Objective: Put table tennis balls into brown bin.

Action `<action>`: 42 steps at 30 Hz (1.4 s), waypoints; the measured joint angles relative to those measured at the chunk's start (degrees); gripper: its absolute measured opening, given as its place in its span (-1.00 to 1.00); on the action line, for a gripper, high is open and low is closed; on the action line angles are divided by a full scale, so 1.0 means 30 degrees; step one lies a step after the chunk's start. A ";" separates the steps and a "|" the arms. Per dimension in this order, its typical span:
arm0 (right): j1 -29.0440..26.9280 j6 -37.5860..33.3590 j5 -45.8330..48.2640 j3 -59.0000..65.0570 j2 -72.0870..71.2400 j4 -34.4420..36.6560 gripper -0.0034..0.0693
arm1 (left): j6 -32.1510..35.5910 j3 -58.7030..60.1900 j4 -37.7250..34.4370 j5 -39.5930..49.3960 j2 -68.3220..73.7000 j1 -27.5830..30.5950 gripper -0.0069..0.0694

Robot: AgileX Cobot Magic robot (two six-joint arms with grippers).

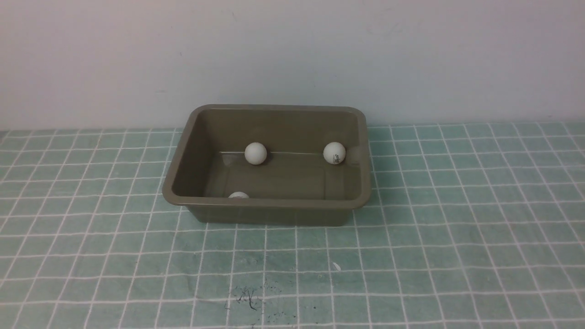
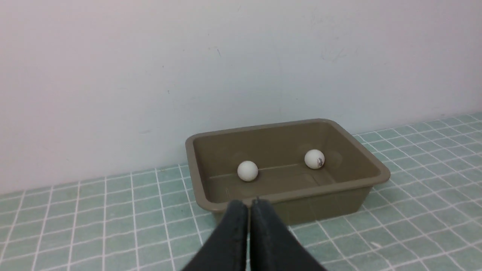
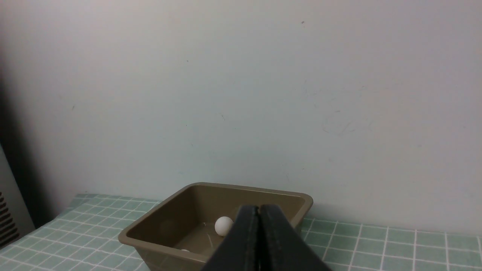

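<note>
Count check: all three table tennis balls (image 2: 247, 171) are in the brown bin (image 1: 274, 202). The left ball (image 1: 255, 153) and right ball (image 1: 334, 152) sit on the floor against the far wall, well apart. The near ball (image 1: 238, 195) is tucked behind the front wall, with only its top showing from the front.

Left gripper (image 2: 249, 205) is pinched closed with nothing in it. Right gripper (image 3: 259, 209) is the same, fingers pressed together and empty. Neither arm shows in the front view; both hang on the robot's side of the bin, above the mat.

My read is that loading is done and what's left is confirm and park. To do that well:
- verify the near ball from a wrist view, as the front rim hides most of it
- no dipping into the bin; the glossy floor would likely let the balls roll on any knock
- leave the flared rim untouched, since a nudge shifts the tub

Clearances: the wall (image 1: 292, 55) is just behind the bin's far rim, so there's no room there. The green grid mat (image 1: 457, 228) lies open left, right and front of the bin, so any retreat goes that way.
</note>
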 joint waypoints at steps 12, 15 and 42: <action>0.0000 0.0017 0.0185 0.0021 -0.0018 -0.0032 -0.95 | -0.0038 0.1510 0.0491 -0.4037 0.3447 0.0000 -0.83; 0.0000 0.0017 0.0185 0.0021 -0.0018 -0.0032 -0.95 | -0.0022 0.2920 0.0922 -0.6079 0.3418 0.0033 -0.83; 0.0000 0.0053 0.0194 0.0021 -0.0018 -0.0040 -0.95 | -0.0211 1.0956 0.1887 -0.7054 0.0054 0.2706 -0.83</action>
